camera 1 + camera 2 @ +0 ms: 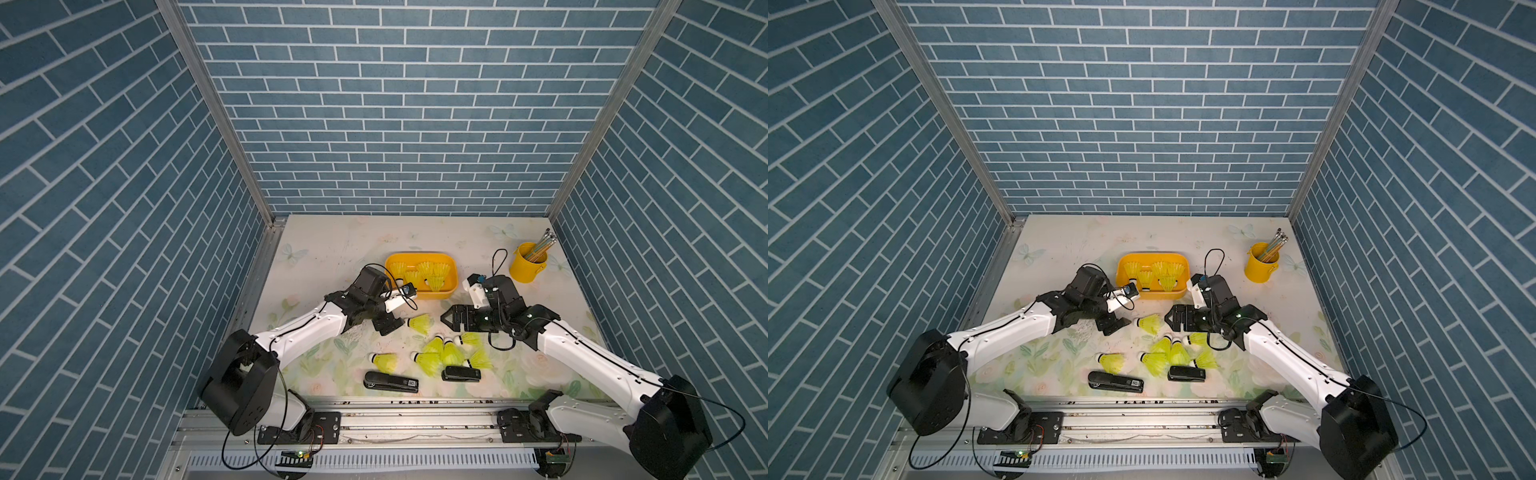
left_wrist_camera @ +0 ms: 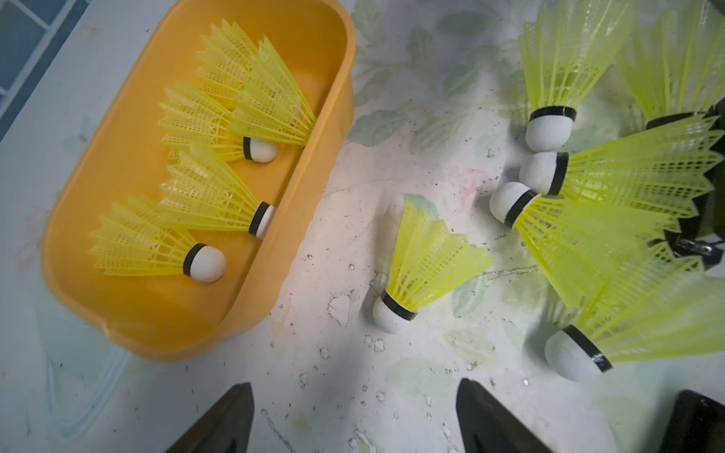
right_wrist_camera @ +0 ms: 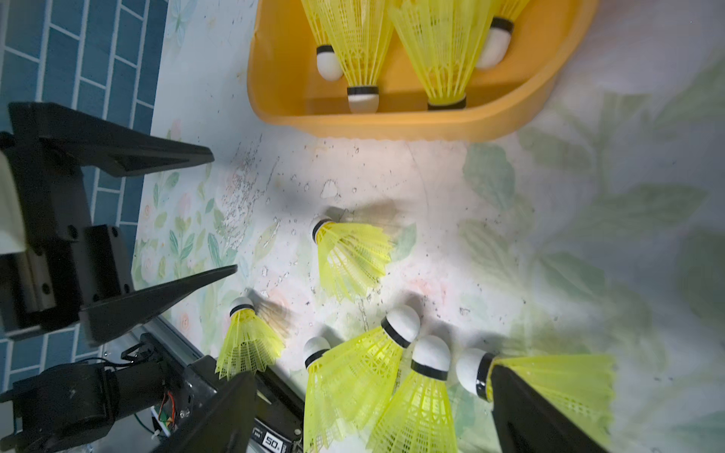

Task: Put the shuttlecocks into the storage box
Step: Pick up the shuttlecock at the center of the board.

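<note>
The yellow-orange storage box (image 1: 432, 294) (image 1: 1158, 294) stands mid-table with several neon shuttlecocks (image 2: 219, 204) lying inside. One shuttlecock (image 1: 419, 324) (image 2: 423, 266) lies alone in front of the box. Several more form a cluster (image 1: 440, 353) (image 3: 353, 376) nearer the front, and another (image 1: 384, 361) lies to the left. My left gripper (image 1: 392, 324) (image 2: 353, 415) is open and empty, just left of the lone shuttlecock. My right gripper (image 1: 445, 319) (image 3: 367, 376) is open over the cluster, one finger (image 3: 529, 415) covering part of a skirt.
Two black staplers (image 1: 390, 381) (image 1: 461, 374) lie near the front edge, the right one touching the cluster. A yellow cup with pencils (image 1: 527, 262) stands at the back right. In the right wrist view the left gripper (image 3: 224, 213) points toward the lone shuttlecock (image 3: 353, 255).
</note>
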Action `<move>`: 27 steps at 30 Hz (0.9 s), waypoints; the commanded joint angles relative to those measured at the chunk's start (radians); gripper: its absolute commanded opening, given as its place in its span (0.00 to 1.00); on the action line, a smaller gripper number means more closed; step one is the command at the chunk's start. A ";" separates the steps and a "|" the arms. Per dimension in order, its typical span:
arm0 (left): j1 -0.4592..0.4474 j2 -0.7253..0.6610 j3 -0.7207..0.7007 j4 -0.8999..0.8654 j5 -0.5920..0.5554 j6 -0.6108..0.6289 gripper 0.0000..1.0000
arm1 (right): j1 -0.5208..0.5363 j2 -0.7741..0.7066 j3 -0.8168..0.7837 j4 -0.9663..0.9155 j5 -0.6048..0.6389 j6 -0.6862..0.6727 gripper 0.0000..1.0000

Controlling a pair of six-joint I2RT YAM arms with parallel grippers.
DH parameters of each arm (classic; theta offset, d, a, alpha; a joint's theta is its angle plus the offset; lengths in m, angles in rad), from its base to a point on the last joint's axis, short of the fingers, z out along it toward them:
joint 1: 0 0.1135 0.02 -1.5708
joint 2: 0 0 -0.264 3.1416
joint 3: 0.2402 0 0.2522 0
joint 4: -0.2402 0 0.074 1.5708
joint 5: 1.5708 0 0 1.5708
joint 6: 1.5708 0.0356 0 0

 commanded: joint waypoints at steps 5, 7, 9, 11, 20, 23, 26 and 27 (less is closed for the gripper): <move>-0.044 0.034 -0.065 0.137 -0.072 0.087 0.85 | -0.004 -0.035 -0.034 0.043 -0.077 0.066 0.94; -0.058 0.043 -0.068 0.150 -0.086 0.096 0.85 | -0.006 -0.039 -0.034 0.046 -0.081 0.078 0.94; -0.073 0.058 -0.064 0.157 -0.100 0.103 0.85 | -0.008 -0.039 -0.038 0.053 -0.083 0.087 0.94; -0.087 0.078 -0.062 0.167 -0.104 0.117 0.84 | -0.009 -0.038 -0.039 0.060 -0.081 0.093 0.93; -0.113 0.167 -0.037 0.153 -0.140 0.167 0.78 | -0.018 -0.044 -0.033 0.068 -0.081 0.102 0.93; -0.119 0.186 -0.033 0.144 -0.138 0.175 0.74 | -0.022 -0.043 -0.039 0.072 -0.084 0.102 0.92; -0.126 0.208 -0.030 0.143 -0.143 0.184 0.72 | -0.028 -0.038 -0.045 0.082 -0.099 0.107 0.92; -0.126 0.213 -0.027 0.144 -0.142 0.187 0.70 | -0.031 -0.038 -0.049 0.087 -0.105 0.114 0.92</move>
